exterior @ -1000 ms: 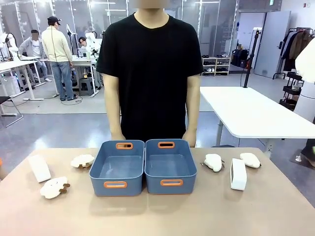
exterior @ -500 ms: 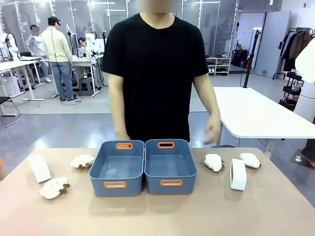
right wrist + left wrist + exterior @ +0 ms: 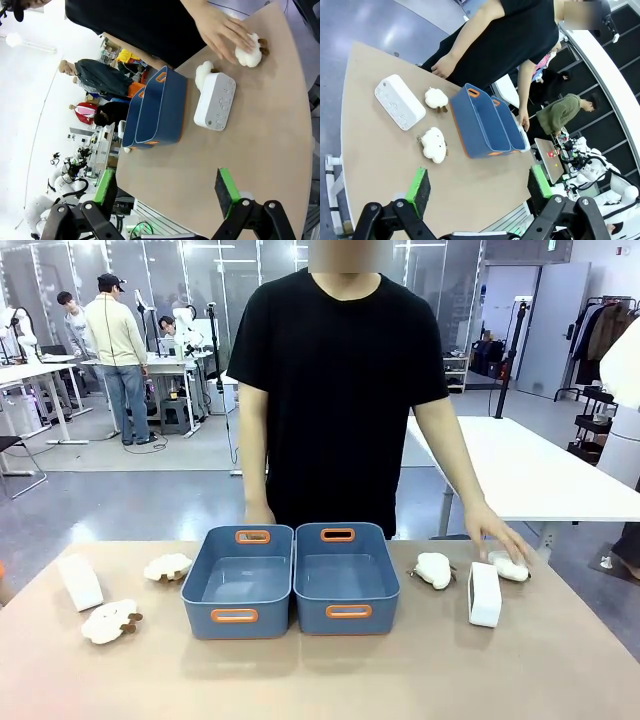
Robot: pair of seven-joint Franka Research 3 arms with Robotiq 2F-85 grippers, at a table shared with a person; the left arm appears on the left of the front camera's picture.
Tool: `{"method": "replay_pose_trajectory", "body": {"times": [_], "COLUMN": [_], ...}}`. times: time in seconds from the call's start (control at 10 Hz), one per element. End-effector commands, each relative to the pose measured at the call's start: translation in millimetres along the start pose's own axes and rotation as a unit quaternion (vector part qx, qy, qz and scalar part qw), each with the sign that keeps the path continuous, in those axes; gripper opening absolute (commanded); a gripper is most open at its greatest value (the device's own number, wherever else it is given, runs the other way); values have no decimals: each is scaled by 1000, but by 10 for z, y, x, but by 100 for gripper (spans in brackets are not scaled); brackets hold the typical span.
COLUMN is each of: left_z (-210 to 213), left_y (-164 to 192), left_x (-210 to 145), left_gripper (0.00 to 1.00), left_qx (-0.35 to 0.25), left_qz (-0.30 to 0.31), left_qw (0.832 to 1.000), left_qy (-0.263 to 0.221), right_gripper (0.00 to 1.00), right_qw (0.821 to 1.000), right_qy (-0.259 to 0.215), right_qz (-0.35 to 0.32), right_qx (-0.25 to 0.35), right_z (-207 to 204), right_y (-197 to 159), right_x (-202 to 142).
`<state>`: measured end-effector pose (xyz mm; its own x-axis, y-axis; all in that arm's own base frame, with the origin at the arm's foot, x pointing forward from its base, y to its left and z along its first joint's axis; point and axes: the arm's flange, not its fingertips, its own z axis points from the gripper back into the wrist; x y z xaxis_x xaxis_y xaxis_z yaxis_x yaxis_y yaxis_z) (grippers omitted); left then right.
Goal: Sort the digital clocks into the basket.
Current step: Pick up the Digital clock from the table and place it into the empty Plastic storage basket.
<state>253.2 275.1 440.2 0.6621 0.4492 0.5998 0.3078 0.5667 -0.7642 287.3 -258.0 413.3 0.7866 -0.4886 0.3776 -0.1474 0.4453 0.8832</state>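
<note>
Left end effector (image 3: 480, 183): released, jaws spread wide, above bench (image 3: 400, 680). Right end effector (image 3: 166, 187): released, jaws spread wide. Left basket (image 3: 265, 618) and right basket (image 3: 310, 615): side by side, touching, bench centre. Left clock (image 3: 80, 582): on bench, well left of baskets. Right clock (image 3: 484, 594): standing on edge, right of baskets, near white plush toy (image 3: 433, 570). Person's hand (image 3: 500, 538): resting on far-right plush toy (image 3: 512, 568).

I see left digital clock (image 3: 80, 582) on edge, right digital clock (image 3: 485, 594) on edge, blue-grey baskets (image 3: 200, 608) (image 3: 386, 608) touching between them.
</note>
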Motion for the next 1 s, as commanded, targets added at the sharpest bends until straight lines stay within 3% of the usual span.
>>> {"method": "replay_pose_trajectory", "body": {"times": [0.0, 0.2, 0.3, 0.5, 0.7, 0.9], "left_z": [13, -2, -110, -600, -1278, -1992], "left_y": [10, -2, -158, -402, -593, -572], "left_x": [1, 0, 106, 348, 539, 582], "left_gripper": [100, 100, 100, 100, 100, 100], "left_qx": [-8, 0, 74, 155, 164, 194], "left_qz": [-9, 0, -121, -153, -72, 26], "left_qw": [1000, 1000, 990, 969, 968, 953], "left_qy": [5, 0, 15, 115, 174, 233], "right_gripper": [100, 100, 100, 100, 100, 100], "right_qw": [1000, 1000, 1000, 1000, 1000, 1000], "right_qy": [5, 5, 5, 5, 5, 5], "right_qz": [0, 0, 0, 0, 0, 0], "right_qx": [2, 2, 2, 2, 2, 2], "right_z": [0, 0, 0, 0, 0, 0], "right_y": [10, 10, 10, 10, 10, 10], "right_x": [-5, -5, -5, -5, -5, -5]}}
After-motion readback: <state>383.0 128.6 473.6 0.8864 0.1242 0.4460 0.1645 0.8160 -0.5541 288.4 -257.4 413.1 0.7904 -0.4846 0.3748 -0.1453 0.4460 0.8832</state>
